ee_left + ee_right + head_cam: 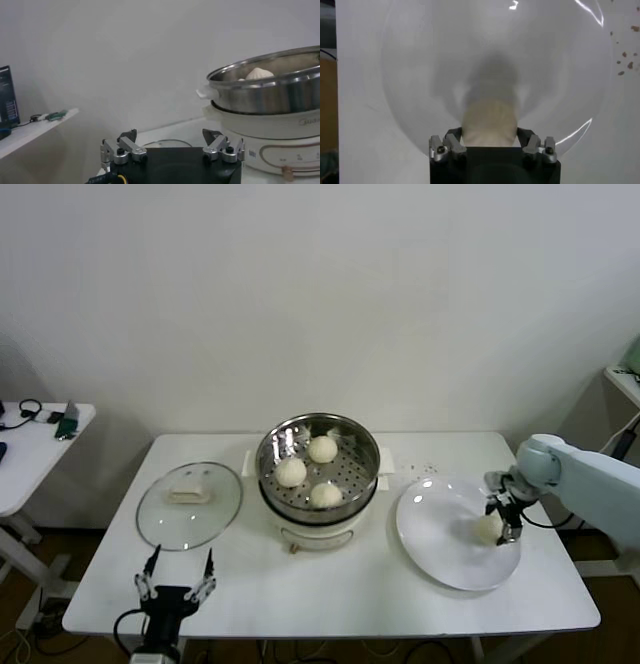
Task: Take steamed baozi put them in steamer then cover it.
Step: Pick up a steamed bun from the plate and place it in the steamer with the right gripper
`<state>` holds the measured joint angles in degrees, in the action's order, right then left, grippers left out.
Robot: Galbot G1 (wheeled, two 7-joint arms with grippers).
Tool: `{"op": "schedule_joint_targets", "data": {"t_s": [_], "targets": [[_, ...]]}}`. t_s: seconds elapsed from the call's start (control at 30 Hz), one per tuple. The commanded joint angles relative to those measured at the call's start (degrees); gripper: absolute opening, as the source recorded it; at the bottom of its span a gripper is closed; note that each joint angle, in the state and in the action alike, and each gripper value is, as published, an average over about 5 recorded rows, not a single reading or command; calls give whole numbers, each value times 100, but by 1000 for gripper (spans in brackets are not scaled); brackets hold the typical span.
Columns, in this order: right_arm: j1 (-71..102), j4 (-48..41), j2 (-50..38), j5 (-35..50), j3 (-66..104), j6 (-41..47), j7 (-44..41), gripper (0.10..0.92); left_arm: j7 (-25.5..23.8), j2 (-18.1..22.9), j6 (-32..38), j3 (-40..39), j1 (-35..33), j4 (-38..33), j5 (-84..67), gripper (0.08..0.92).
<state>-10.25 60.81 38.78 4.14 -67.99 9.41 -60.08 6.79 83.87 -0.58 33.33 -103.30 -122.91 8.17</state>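
Steamer holds 3 baozi; our right end effector pinches a 4th baozi on the plate; left end effector spread, idle.

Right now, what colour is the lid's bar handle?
Cream-white; the handle on the glass lid shows best in the head view.

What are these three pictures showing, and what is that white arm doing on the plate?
It is a robot with two arms. The big picture comes from a camera on its head, looking down at a white table. The other two come from cameras on its wrists.

On the table stands a shiny steamer with three baozi buns already inside. Beside it lies its glass cover, not yet on the pot.

The right hand reaches down onto a white plate, its fingers on either side of the last baozi. The right wrist picture shows that bun between the fingers.

The left hand waits open near the table's front edge, holding nothing.
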Motion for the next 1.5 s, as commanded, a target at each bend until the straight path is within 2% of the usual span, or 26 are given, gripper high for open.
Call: {"op": "schedule_joint_targets", "data": {"t_s": [0.03, 0.2, 0.4, 0.8, 1.13, 1.5], "targets": [[-626, 68, 48, 793, -451, 145, 115, 730, 7, 1, 4, -20, 4, -23, 9, 823], [-1947, 315, 239, 2130, -1412, 378, 238, 729, 9, -26, 2, -58, 39, -59, -5, 823], [-3727, 405, 927, 3510, -2822, 449, 255, 729, 3, -65, -9, -149, 54, -147, -22, 823], [-4660, 384, 2640, 5200, -3541, 668, 422, 729, -10, -182, 26, -403, 86, -257, 24, 823], [-4054, 47, 3888, 5507, -3445, 851, 632, 729, -17, -254, -30, -372, 133, -398, -149, 823], [-3234, -432, 4315, 4960, -3648, 899, 622, 729, -33, -351, 36, -140, 80, -327, -440, 823]]}}
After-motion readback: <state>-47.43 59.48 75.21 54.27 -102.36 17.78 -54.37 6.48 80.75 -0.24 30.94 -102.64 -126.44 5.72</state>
